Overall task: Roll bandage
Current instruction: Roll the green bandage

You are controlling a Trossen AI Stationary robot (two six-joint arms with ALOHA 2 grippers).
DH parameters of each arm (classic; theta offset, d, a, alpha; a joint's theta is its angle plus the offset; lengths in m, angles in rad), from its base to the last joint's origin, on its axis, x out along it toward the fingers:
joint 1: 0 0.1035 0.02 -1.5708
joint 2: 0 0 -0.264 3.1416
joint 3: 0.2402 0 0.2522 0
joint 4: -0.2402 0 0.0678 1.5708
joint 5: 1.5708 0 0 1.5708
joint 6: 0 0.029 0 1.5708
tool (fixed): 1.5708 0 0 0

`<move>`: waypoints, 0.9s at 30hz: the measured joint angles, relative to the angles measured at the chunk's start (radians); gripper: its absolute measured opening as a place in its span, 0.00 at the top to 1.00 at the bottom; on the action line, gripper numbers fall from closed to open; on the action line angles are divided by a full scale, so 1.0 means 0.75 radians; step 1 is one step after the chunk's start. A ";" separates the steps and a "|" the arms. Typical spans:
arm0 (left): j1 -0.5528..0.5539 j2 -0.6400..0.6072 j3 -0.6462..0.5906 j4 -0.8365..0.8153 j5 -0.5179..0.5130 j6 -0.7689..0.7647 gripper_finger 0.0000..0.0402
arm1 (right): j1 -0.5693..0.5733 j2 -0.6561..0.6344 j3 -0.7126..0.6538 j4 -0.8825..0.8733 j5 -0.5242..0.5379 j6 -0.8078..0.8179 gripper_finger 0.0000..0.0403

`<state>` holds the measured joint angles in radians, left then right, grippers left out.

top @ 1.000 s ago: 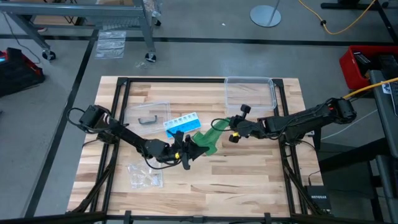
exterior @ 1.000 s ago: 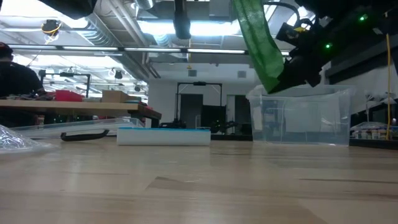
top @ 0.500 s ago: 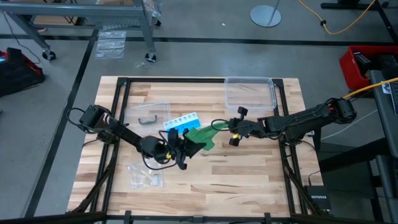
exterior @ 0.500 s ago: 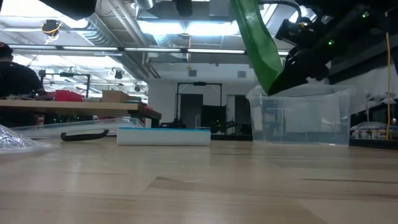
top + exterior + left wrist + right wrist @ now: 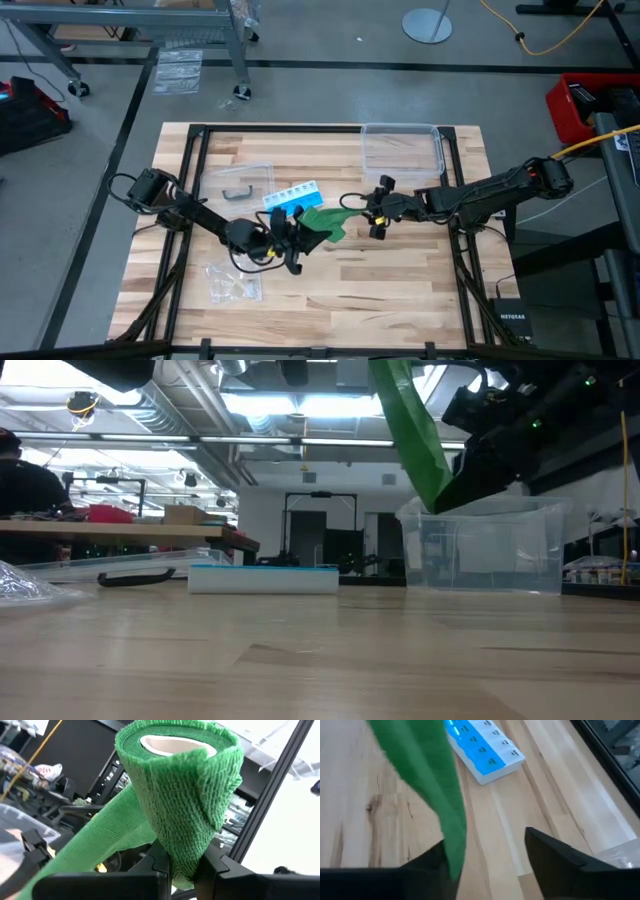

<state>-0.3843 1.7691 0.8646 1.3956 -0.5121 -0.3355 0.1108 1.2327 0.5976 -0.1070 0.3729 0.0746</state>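
Note:
The green bandage [image 5: 322, 220] is partly wound into a roll [image 5: 180, 795] with a pale core. My left gripper [image 5: 300, 238] is shut on the roll and holds it above the middle of the table. A loose strip [image 5: 410, 430] runs from the roll down toward my right gripper [image 5: 368, 212]. The right gripper [image 5: 490, 865] is open. The strip's end [image 5: 451, 855] hangs beside one of its fingers [image 5: 427, 862]; whether the two touch, I cannot tell. My left gripper [image 5: 182, 875] pinches the lower end of the roll [image 5: 182, 862] between its two fingers [image 5: 150, 870]. The roll stands up out of the fingers, its open core end away from them, lifted clear of the table. The loose strip trails off its side.
A blue and white pill organizer [image 5: 291, 196] lies just behind the bandage. A clear plastic box [image 5: 402, 148] stands at the far right. A clear tray [image 5: 240, 183] with a dark item sits far left, and a small clear bag [image 5: 232, 282] lies near left.
My right gripper has opened and let go of the strip's end, staying where it was. My left gripper has rolled its wrist, turning the roll. The strip still hangs slanting between the two grippers.

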 joint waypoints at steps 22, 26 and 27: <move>0.012 -0.001 0.000 -0.266 -0.198 -0.015 0.92 | 0.000 0.001 0.000 -0.093 -0.093 0.106 0.33; 0.052 -0.001 0.000 -0.372 -0.247 -0.023 0.92 | 0.000 0.001 0.000 -0.093 -0.064 0.104 0.33; 0.066 -0.001 0.000 -0.396 -0.249 -0.033 0.92 | 0.000 0.001 0.000 -0.092 -0.053 0.104 0.33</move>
<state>-0.3352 1.7681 0.8646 1.0990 -0.6991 -0.3602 0.1108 1.2331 0.5976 -0.1761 0.3329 0.1527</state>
